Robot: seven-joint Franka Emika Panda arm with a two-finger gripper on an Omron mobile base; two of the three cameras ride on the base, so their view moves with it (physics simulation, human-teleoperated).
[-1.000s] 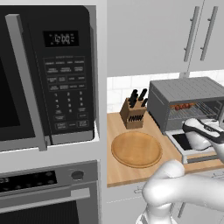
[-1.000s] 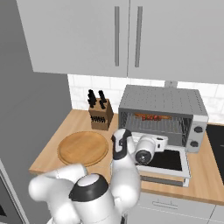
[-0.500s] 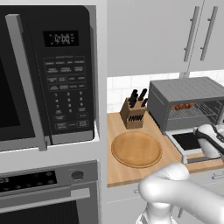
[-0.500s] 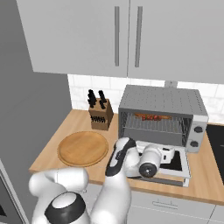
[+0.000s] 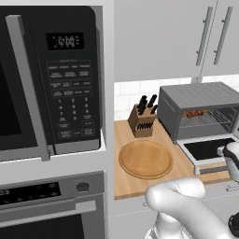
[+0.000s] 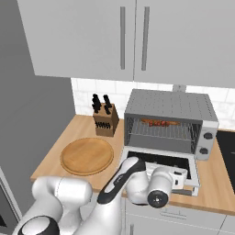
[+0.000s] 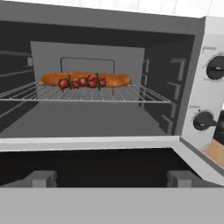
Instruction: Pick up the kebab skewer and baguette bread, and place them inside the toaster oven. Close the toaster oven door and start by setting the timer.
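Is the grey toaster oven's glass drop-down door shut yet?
No, open: the grey-framed glass door lies flat before the grey toaster oven, its wire rack exposed.

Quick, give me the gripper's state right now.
Gripper: open and holding nothing, low in front of the toaster oven door; the baguette bread and kebab skewer lie on the rack inside.

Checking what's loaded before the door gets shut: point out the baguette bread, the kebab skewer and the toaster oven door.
baguette bread (image 7: 117, 79): hand view, bare right end of the loaf.
kebab skewer (image 7: 83, 82): hand view, middle meat chunks, in front of the loaf.
toaster oven door (image 6: 158, 159): right base view, dark glass of the lowered flap.
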